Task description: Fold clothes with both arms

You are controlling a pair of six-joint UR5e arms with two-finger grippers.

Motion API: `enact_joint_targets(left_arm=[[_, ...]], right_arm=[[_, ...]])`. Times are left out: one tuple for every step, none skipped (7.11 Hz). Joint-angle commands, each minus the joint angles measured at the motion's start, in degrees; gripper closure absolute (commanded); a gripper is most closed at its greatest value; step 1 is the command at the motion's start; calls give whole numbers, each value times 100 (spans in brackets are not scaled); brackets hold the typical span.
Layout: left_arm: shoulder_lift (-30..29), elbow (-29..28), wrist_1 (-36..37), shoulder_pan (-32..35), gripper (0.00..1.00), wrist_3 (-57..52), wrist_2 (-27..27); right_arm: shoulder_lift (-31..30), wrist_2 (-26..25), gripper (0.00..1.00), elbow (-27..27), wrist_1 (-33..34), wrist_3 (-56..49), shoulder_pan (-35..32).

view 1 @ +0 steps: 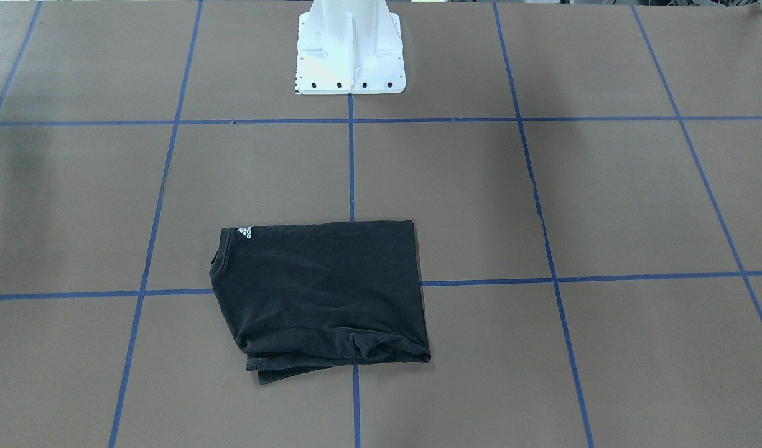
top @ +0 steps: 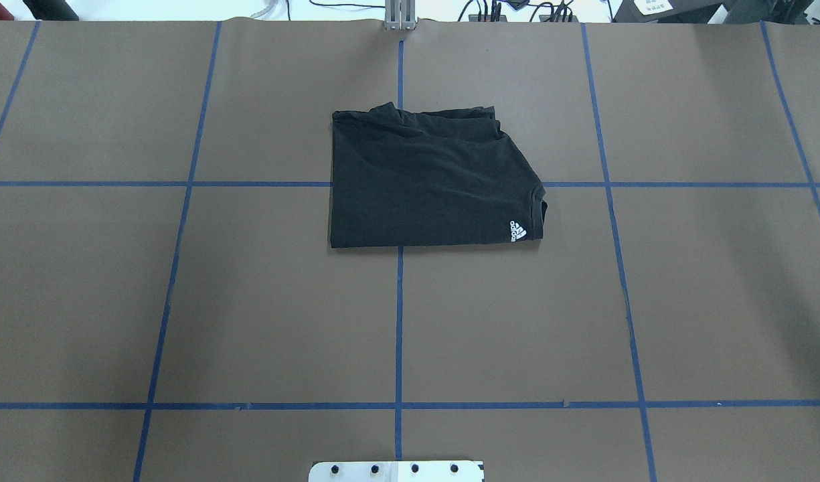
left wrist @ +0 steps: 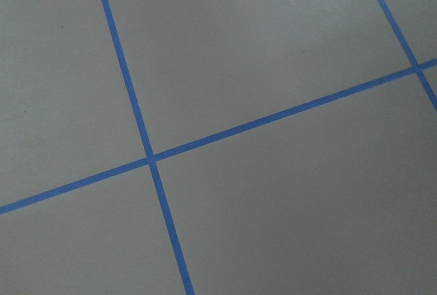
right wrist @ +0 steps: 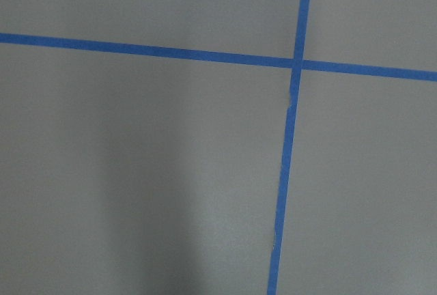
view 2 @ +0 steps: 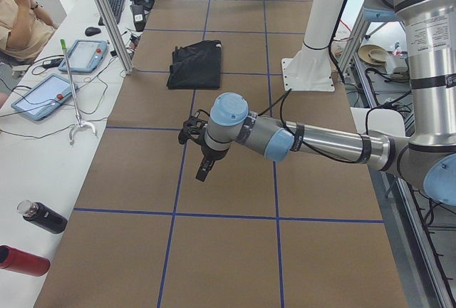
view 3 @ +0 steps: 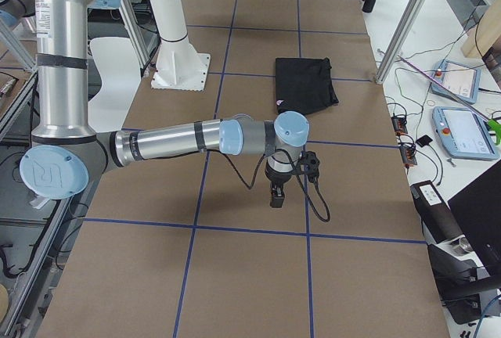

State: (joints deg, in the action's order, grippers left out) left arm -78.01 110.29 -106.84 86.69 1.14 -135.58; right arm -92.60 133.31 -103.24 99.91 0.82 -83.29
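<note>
- The black short-sleeved t-shirt [top: 430, 184] is lying folded into a compact rectangle on the brown paper-covered bench [top: 282, 314]. It is sitting in the half far from the robot, straddling the centre line of the blue tape grid [top: 399, 321], nearer the far edge than the robot's edge.
- Its small white logo [top: 518, 231] is showing at the folded corner on the robot's right, on the near side. Layered fabric edges are bunching along the far side.
- The left hand [view 2: 203, 172] is hanging, pointing down, above the bench's left end and well apart from the t-shirt. I cannot tell whether its fingers are apart or together.
- The right hand [view 3: 276, 195] is hanging, pointing down, above the right end, also well apart from the t-shirt. Its state cannot be told either.
- Both wrist cameras are showing only bare brown surface and crossing tape lines.
- The white bolted pedestal base [view 1: 349, 56] is standing at the middle of the robot's edge.
</note>
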Motion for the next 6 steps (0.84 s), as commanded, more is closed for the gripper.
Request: enact_joint_targets(left_arm=[[-4, -35, -13, 15, 0, 0, -56], [75, 175, 22, 23, 0, 0, -47], [49, 29, -12, -3, 0, 0, -30], [-12, 149, -4, 15, 0, 0, -47], [-12, 150, 40, 6, 0, 0, -30], [22, 220, 31, 23, 0, 0, -47]], right_arm=[[118, 2, 0, 198, -24, -12, 6], [171, 2, 0, 286, -50, 6, 6], [268, 10, 0, 313, -50, 6, 6], [234, 184, 0, 296, -42, -29, -151], [233, 265, 0, 296, -42, -21, -178], [286, 283, 0, 348, -42, -3, -179]])
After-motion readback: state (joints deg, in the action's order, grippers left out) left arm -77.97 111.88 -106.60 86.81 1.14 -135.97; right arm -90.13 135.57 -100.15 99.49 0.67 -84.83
